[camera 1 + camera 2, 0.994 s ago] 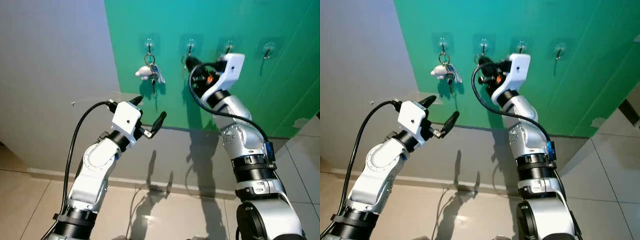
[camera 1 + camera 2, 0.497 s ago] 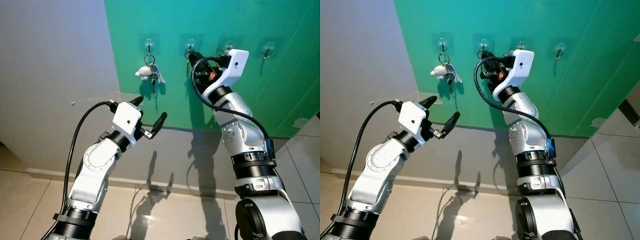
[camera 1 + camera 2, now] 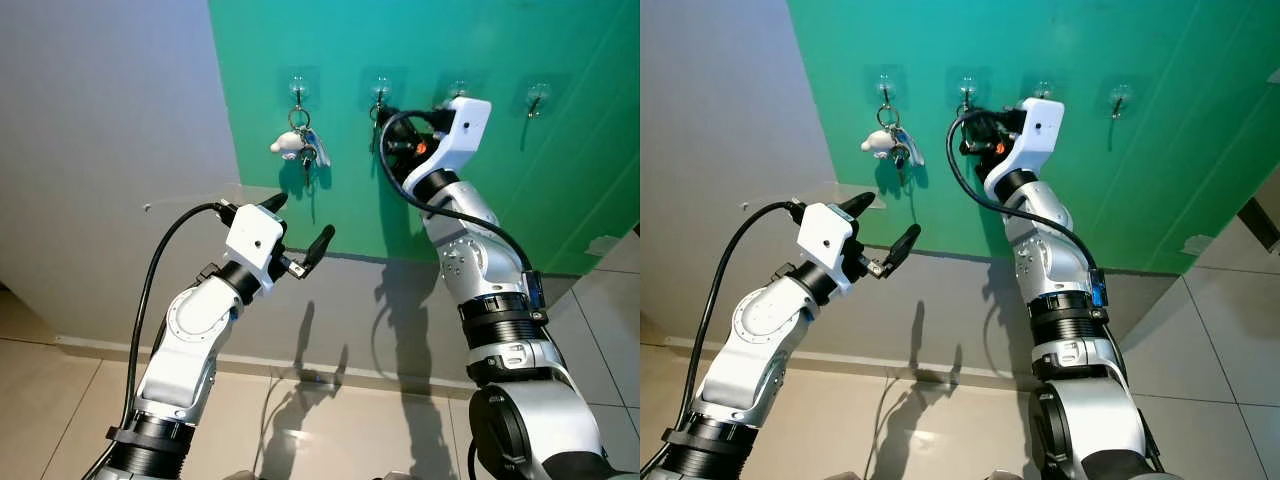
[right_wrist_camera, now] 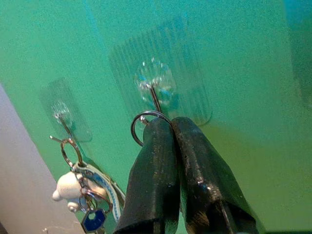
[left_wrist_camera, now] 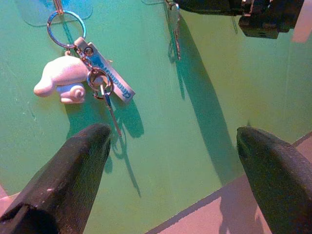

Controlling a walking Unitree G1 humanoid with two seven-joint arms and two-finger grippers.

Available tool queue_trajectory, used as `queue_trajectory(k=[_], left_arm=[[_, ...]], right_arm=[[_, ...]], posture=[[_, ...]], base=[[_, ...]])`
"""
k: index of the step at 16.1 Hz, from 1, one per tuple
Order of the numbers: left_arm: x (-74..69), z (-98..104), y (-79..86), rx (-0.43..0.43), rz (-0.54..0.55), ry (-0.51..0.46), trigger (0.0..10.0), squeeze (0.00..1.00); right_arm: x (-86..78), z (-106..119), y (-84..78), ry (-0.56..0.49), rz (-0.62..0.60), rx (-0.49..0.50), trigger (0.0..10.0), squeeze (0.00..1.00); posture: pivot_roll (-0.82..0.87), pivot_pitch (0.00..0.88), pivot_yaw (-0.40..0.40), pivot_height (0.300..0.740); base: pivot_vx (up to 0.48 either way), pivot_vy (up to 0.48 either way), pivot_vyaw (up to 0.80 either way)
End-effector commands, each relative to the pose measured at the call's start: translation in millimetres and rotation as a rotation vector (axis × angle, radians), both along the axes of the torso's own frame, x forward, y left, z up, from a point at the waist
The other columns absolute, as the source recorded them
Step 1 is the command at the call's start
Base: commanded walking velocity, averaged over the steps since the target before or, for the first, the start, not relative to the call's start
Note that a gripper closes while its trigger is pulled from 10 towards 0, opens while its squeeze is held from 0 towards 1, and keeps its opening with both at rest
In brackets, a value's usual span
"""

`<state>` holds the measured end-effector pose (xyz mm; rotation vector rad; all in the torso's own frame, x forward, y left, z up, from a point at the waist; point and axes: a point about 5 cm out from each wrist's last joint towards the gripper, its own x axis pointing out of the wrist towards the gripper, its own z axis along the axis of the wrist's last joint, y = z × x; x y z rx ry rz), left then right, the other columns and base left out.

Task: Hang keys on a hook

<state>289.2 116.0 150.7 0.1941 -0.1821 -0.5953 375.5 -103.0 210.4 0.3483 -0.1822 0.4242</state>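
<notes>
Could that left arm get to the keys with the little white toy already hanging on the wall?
Probably yes. The left gripper is open and aimed at the toy keys, with only bare green wall between them. The right gripper is busy at the next hook, off to the side.

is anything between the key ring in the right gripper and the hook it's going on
Nothing visible does. The right gripper, shut on the key ring, holds it right at the second hook on the green wall; whether the ring has caught the hook cannot be told. The other keys hang on the neighbouring hook, well aside.
</notes>
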Motion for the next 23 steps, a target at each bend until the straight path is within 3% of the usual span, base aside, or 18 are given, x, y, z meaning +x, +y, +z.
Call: queue_trajectory(k=[1, 5, 11, 12, 17, 20, 21, 23], left_arm=[[1.8, 0, -1.3, 0.004, -0.007, 0.006, 10.0, 0.0], [1.5, 0, -2.7, 0.003, -0.014, 0.006, 10.0, 0.0], [4.3, 1, -2.8, 0.009, -0.009, -0.005, 10.0, 0.0], [4.7, 1, -2.5, 0.01, 0.0, -0.001, 10.0, 0.0], [1.7, 0, -5.3, -0.003, -0.032, 0.006, 10.0, 0.0], [-4.6, -2, -7.1, -0.014, -0.067, 0.015, 10.0, 0.0], [-6.9, -3, -3.8, -0.025, -0.038, 0.024, 10.0, 0.0], [-11.0, -9, 5.6, -0.027, 0.048, 0.051, 10.0, 0.0]], right_arm=[[3.4, 5, 1.3, -0.005, -0.005, -0.011, 10.0, 0.0], [7.8, -9, -6.3, 0.072, -0.079, -0.07, 10.0, 0.0], [1.6, -12, -8.1, 0.045, -0.069, -0.056, 10.0, 0.0], [-0.7, -10, -7.4, 0.028, -0.052, -0.033, 10.0, 1.0], [-10.6, -11, -5.4, -0.016, 0.009, -0.046, 10.0, 1.0], [-24.9, -20, -14.8, 0.001, -0.013, -0.109, 10.0, 1.0], [-35.4, -25, -22.1, 0.005, -0.025, -0.112, 10.0, 0.0], [-56.9, -34, -33.6, 0.024, -0.057, -0.13, 10.0, 0.0]], posture=[[-0.06, 0.0, 0.019, 0.74], [-0.06, 0.0, 0.021, 0.74], [-0.07, 0.0, 0.031, 0.74], [-0.07, 0.0, 0.034, 0.74], [-0.08, 0.0, 0.031, 0.74], [-0.09, 0.0, 0.032, 0.74], [-0.09, 0.0, 0.027, 0.74], [-0.09, 0.0, 0.018, 0.74]], base=[[0.0, 0.0, 0.0], [0.0, 0.0, 0.0], [0.0, 0.0, 0.0], [0.0, 0.0, 0.0], [0.0, 0.0, 0.0], [0.0, 0.0, 0.0], [0.0, 0.0, 0.0], [0.0, 0.0, 0.0]])
